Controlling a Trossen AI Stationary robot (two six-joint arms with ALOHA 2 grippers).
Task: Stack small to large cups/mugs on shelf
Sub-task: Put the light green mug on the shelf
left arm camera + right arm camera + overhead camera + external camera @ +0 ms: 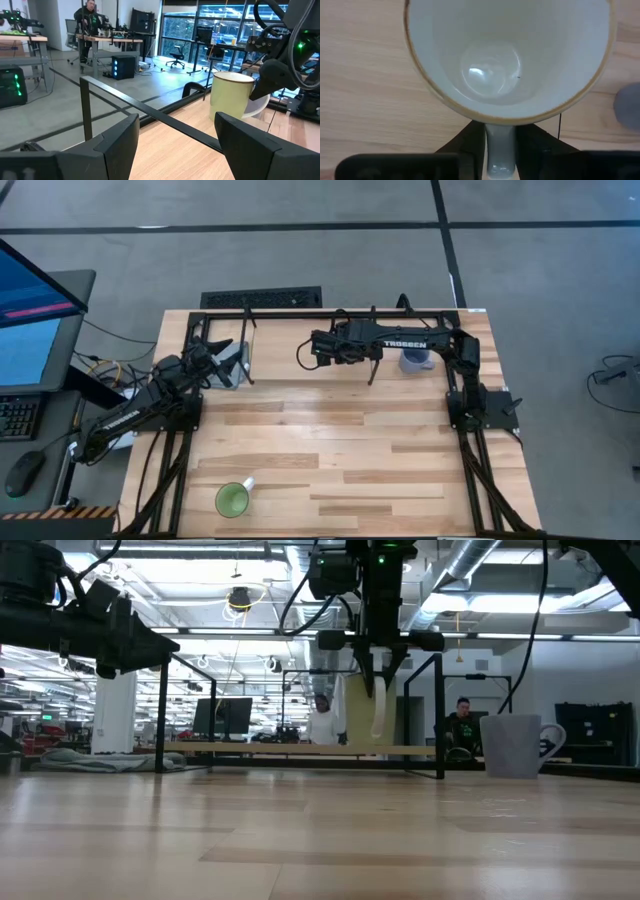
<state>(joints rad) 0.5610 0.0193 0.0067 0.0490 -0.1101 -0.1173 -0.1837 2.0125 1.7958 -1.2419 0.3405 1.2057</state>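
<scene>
My right gripper is shut on the white/cream mug over the right part of the shelf. The mug also shows in the left wrist view and, from above, in the right wrist view. The blue-grey mug stands upright on its base on the tabletop to the right of the shelf, and shows in the low view. The green mug stands on its base on the tabletop near the front left. My left gripper is open and empty by the shelf's left end; its fingers show in its wrist view. My right gripper pinches the cream mug's handle between its two fingers. The fingers come from above, pointing down. The mug stays upright, mouth up, with its base right at the shelf board; whether it rests on the board or hangs just above it I cannot tell.
The shelf's black upright rods and top rail stand around the mug. A keyboard lies behind the table's far edge, and monitors stand off the left. People show in the room beyond. The tabletop's middle is bare wood.
</scene>
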